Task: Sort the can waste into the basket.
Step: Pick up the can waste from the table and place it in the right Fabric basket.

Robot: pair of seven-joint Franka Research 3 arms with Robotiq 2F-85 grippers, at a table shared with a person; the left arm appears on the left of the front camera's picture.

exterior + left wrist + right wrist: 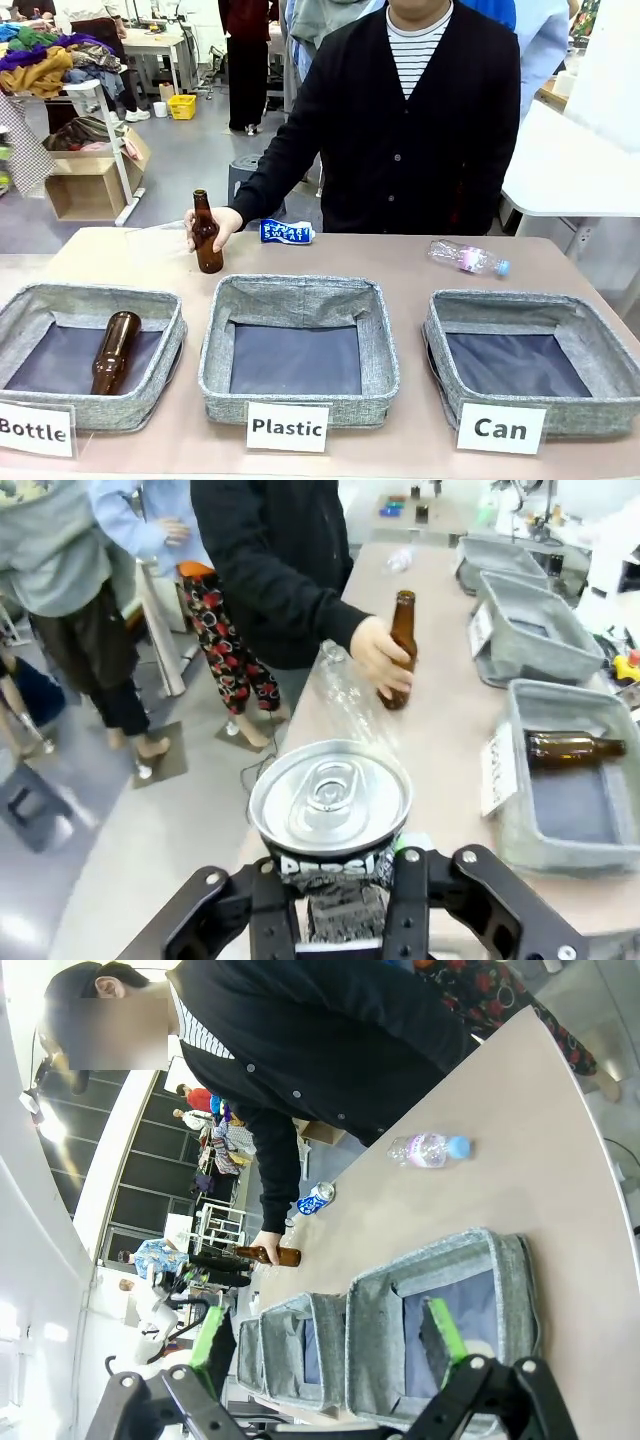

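Note:
A dark crushed can (330, 805) with a silver top and white lettering sits between the fingers of my left gripper (336, 868), which is shut on it, off the table's end. The blue and white can (286, 232) lies at the far edge of the table, in front of the person; it is small in the right wrist view (316, 1198). The grey basket carded "Can" (520, 301) stands at the front right with nothing in it. My right gripper (326, 1332) is open, high above that basket (500, 1260), its green pads (445, 1328) wide apart.
The person's hand (226, 222) holds a brown bottle (207, 235) upright on the table. A clear plastic bottle (468, 259) lies behind the Can basket. The "Bottle" basket (160, 300) holds a brown bottle (113, 350). The "Plastic" basket (298, 295) stands in the middle.

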